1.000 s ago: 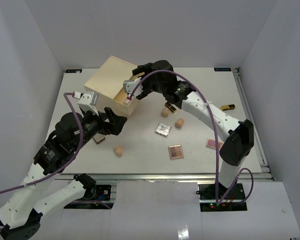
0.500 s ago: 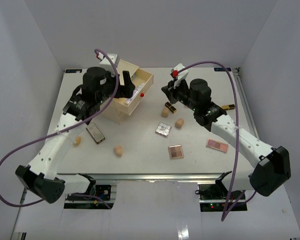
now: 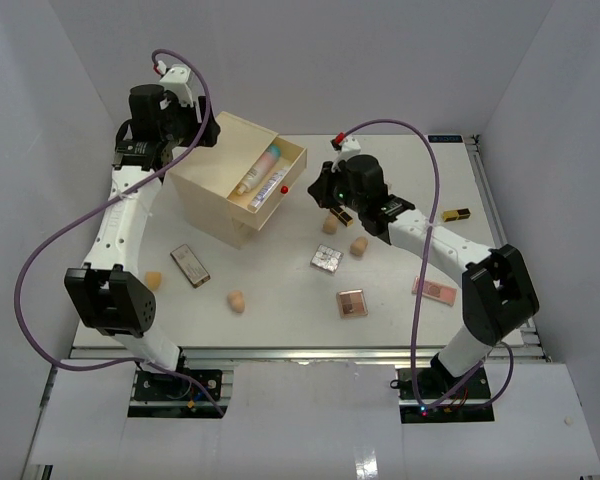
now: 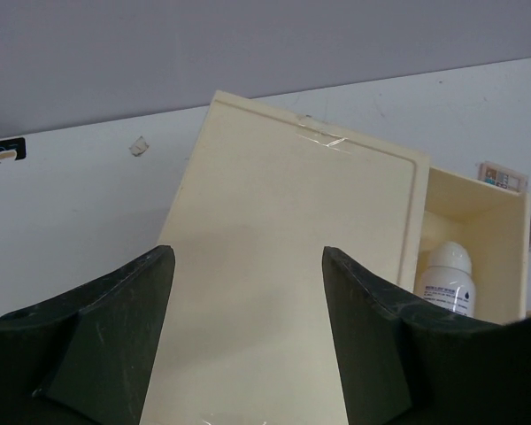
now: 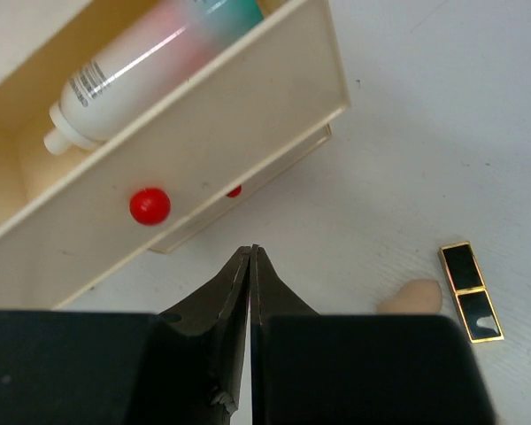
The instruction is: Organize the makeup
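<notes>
Tube label — print illegible

White-shelled arms with black joints, looping purple cables, dark wedge-shaped gripper fingers

Left arm stretched far back and upright, wrist turned toward the right. Left gripper: fingers spread wide, nothing between them. Right arm reaches forward and leftward, held low. Right gripper: fingers pressed together tip to tip, gripping nothing.
</notes>
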Available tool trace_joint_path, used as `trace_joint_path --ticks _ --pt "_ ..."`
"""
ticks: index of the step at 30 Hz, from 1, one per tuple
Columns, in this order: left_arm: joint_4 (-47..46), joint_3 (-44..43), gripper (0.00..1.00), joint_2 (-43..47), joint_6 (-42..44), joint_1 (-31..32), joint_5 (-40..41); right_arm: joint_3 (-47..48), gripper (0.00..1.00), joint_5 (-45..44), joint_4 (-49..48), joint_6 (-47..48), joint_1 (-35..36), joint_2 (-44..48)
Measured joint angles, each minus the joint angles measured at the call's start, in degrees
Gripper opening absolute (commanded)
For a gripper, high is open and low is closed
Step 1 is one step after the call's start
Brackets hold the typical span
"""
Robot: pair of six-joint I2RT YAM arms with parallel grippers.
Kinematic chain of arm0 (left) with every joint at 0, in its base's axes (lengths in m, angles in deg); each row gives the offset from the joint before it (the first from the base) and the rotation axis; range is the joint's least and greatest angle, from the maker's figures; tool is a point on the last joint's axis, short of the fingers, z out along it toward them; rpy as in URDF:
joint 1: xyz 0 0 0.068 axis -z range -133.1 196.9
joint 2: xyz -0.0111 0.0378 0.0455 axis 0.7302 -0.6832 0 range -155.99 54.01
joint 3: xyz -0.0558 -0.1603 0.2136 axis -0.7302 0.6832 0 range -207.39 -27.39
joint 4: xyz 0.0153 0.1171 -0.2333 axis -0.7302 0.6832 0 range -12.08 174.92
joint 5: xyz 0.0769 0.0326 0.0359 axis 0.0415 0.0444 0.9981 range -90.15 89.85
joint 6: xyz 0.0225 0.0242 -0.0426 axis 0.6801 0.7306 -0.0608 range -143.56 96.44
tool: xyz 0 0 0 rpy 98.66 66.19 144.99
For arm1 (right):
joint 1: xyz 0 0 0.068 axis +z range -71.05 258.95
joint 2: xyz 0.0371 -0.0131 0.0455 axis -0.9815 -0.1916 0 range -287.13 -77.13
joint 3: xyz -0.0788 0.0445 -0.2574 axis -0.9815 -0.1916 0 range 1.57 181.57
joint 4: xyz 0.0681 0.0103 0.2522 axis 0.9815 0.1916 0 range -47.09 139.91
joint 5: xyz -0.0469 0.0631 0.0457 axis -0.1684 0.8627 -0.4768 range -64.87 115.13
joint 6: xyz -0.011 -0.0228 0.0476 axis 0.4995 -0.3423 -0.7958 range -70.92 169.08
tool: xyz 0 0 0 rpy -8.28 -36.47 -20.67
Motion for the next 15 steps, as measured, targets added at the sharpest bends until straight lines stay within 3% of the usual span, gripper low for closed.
trace_joint_path --ticks 15 --pt "-1.7 -3.29 0.69 -12.8 5.29 -9.16 -10.5 6.34 0.08 2.71 -0.98 -6.06 0.37 -7.62"
